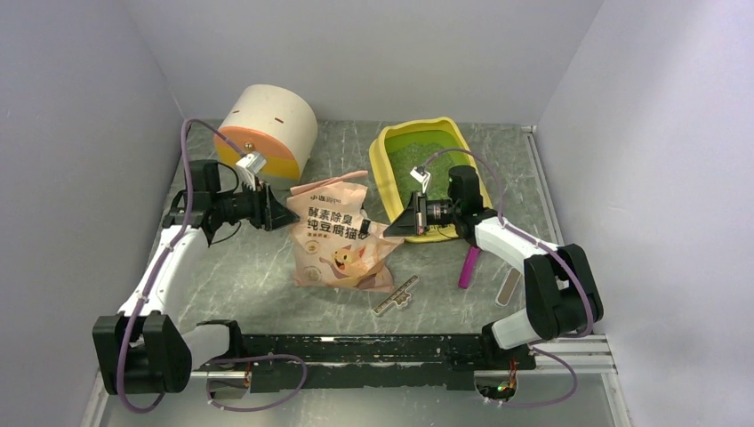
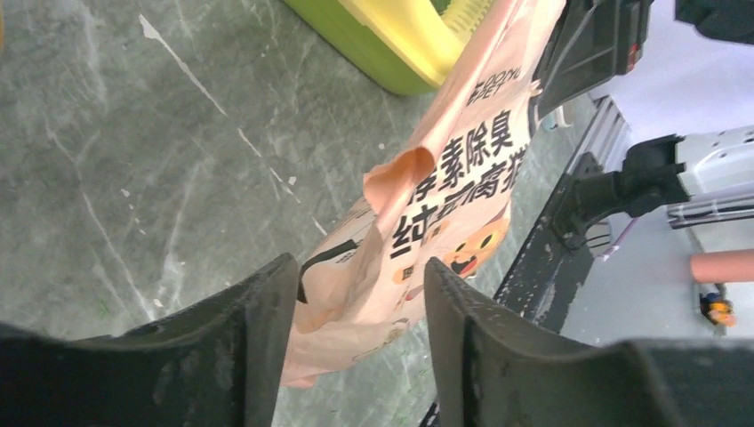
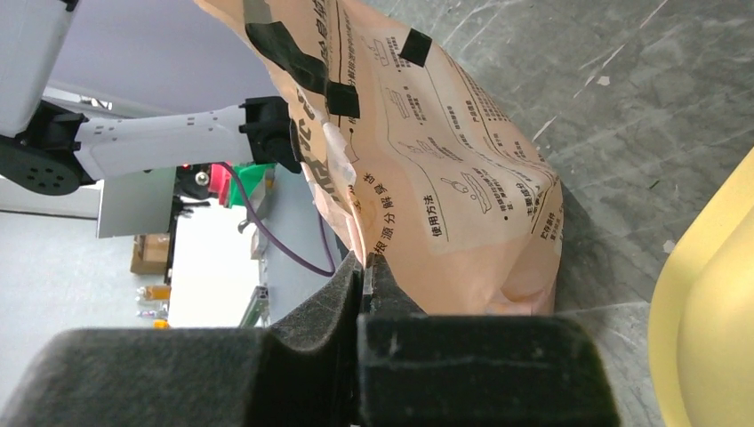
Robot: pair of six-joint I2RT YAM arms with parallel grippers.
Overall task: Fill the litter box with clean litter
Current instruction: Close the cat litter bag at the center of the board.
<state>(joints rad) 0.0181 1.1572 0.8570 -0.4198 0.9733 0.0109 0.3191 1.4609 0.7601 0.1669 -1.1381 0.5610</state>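
Now one pair of jaws shut, the other apart

Grips the pink bag (image 1: 338, 245) by its side edge with the right gripper (image 3: 363, 277), pads pressed flat together on the film. Rests the bag's lower end on the grey table (image 1: 231, 267), straight ahead of those fingertips and between the two tools. Has the left gripper (image 2: 356, 334) parted, fingers (image 2: 258, 338) set either side of the bag's crumpled top corner; cannot tell whether either pad touches it. Finds the litter box (image 1: 384, 169) close beside the right gripper, on the side away from the bag, with a yellow rim at the edge of the right wrist view and well ahead of the left fingertips, past the bag. Shows the clean litter (image 1: 436, 147) as a speckled green layer inside the pan, behind the right gripper and partly hidden by that arm. Sets a cream-and-orange cylinder (image 1: 271, 124) just behind the left gripper, and a magenta scoop (image 1: 469, 265) on the table under the right forearm, back toward that arm's base.
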